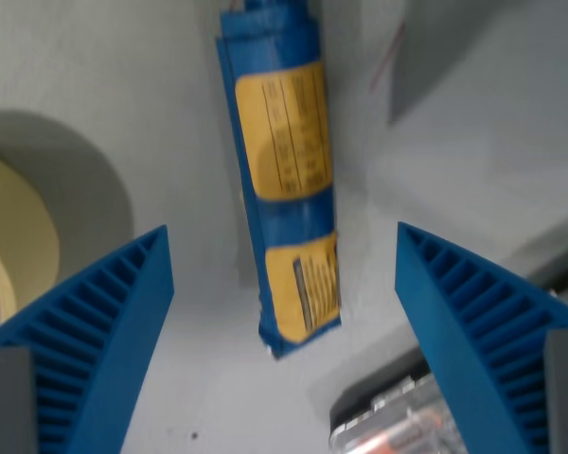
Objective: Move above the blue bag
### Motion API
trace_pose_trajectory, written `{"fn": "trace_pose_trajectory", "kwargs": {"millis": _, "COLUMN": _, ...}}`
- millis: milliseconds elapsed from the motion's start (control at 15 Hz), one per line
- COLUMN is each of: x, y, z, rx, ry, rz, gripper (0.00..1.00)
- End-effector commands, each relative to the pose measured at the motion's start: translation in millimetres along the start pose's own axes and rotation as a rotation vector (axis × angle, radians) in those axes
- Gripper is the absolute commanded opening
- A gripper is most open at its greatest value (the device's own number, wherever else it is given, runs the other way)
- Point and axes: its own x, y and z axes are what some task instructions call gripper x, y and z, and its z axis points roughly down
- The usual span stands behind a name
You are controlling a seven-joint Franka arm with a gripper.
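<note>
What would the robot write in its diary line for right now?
view: wrist | gripper: open, holding nothing | blue bag: between the fingers, below | tape roll: wrist view's left | clear item: bottom edge

The blue bag (282, 180) carries two yellow labels (286, 137) with dark print — too blurred, apparently, to read.

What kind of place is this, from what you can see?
Probably a lab or workshop tabletop. A blue bag lies on a plain grey table, with a roll of tape at the wrist view's left and the open gripper above.
</note>
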Motion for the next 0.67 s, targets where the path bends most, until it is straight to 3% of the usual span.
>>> {"fn": "trace_pose_trajectory", "kwargs": {"millis": 67, "x": 9.8, "y": 1.4, "z": 4.7, "rx": -0.006, "ry": -0.003, "rz": -0.09, "gripper": 1.0}}
{"fn": "trace_pose_trajectory", "kwargs": {"millis": 667, "x": 15.3, "y": 0.9, "z": 10.5, "rx": -0.013, "ry": -0.004, "rz": -0.059, "gripper": 1.0}}
